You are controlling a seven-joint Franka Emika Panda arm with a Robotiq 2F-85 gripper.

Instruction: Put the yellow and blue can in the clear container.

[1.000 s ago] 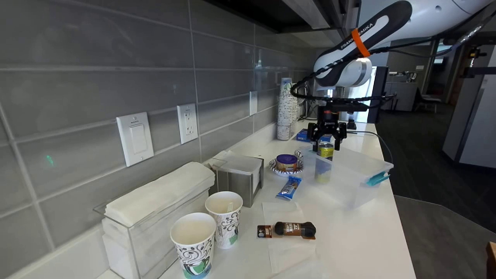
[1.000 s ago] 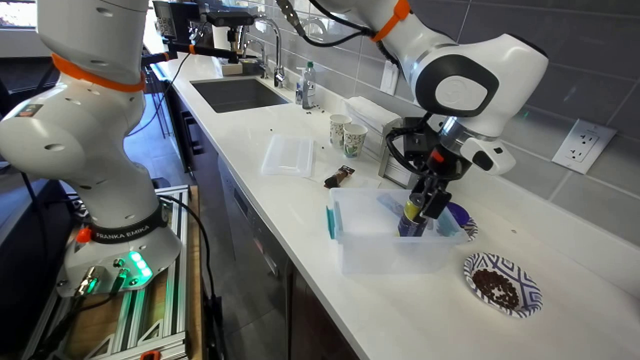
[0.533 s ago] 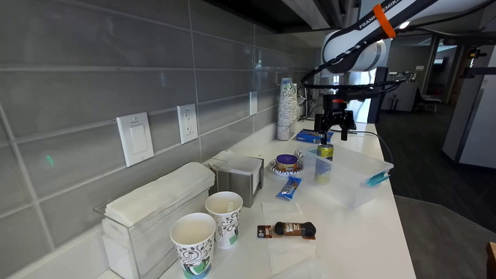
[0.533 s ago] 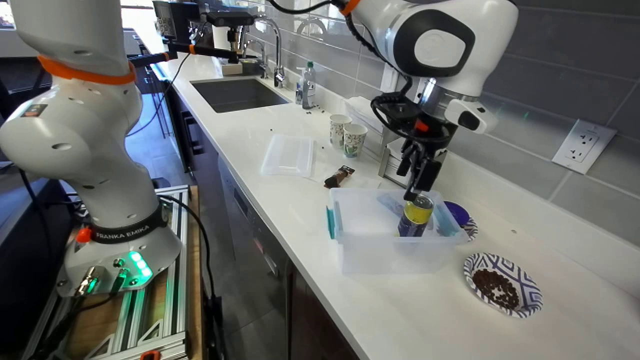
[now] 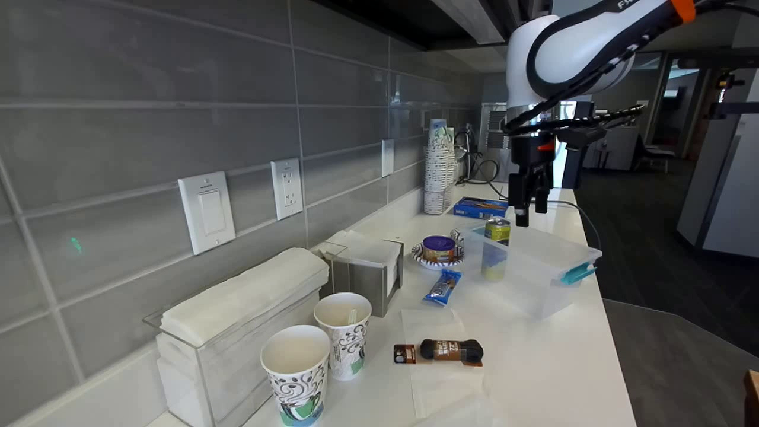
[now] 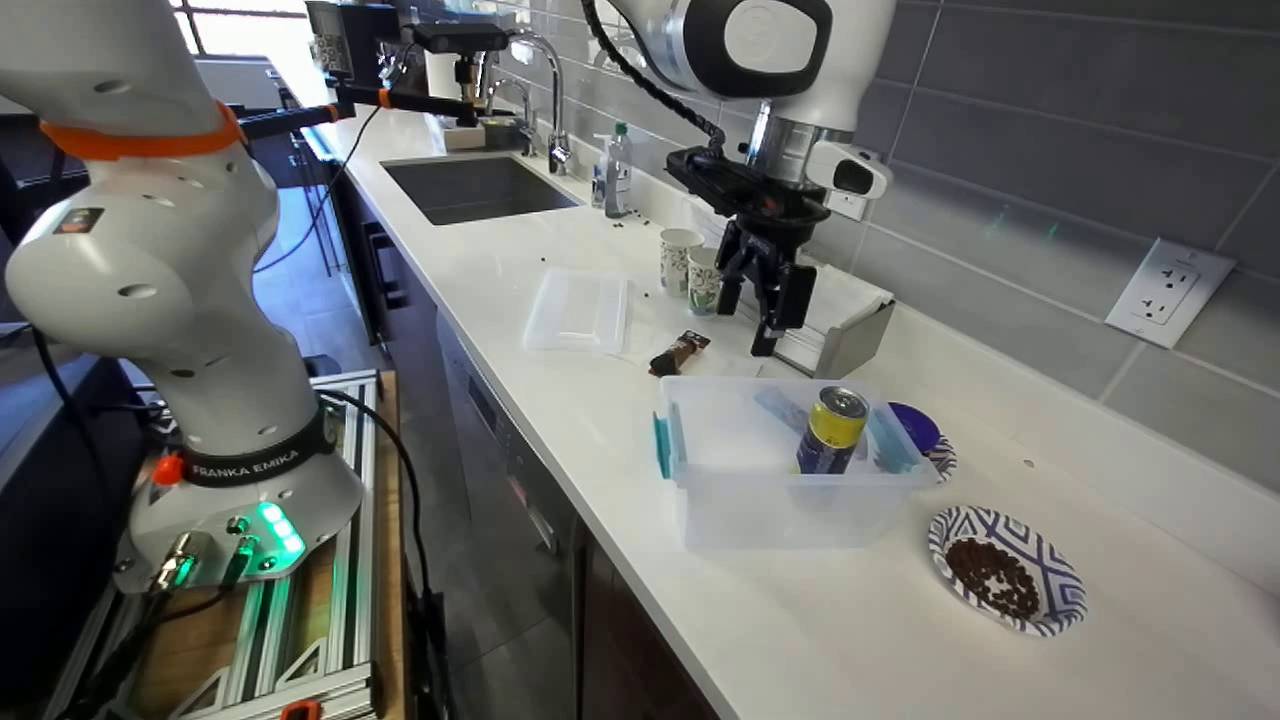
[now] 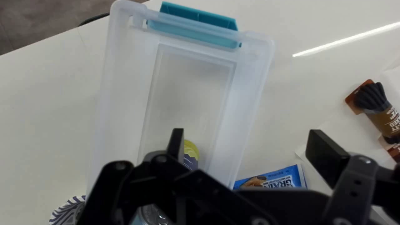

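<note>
The yellow and blue can (image 5: 497, 230) stands upright inside the clear container (image 5: 548, 293), near one end. In an exterior view its silvery top, yellow band and blue lower part show above the container's rim; there the can (image 6: 836, 428) and container (image 6: 780, 515) are both plain to see. My gripper (image 5: 531, 214) is open and empty, above and apart from the can; it also shows in an exterior view (image 6: 750, 326). In the wrist view the open fingers (image 7: 247, 137) partly cover the can (image 7: 191, 154). The container's teal latch (image 7: 195, 25) shows there too.
A purple-lidded tub (image 5: 439, 249) in a patterned bowl and a blue bar (image 5: 443, 287) lie beside the container. A brown lace packet (image 5: 450, 351), paper cups (image 5: 296, 367), napkin holder (image 5: 362, 267), clear lid (image 6: 577, 312) and bowl of brown bits (image 6: 990, 580) are around.
My gripper, earlier at the can, has risen and moved away from it toward the napkin holder side, turning and staying open. The can remains standing in the container.
</note>
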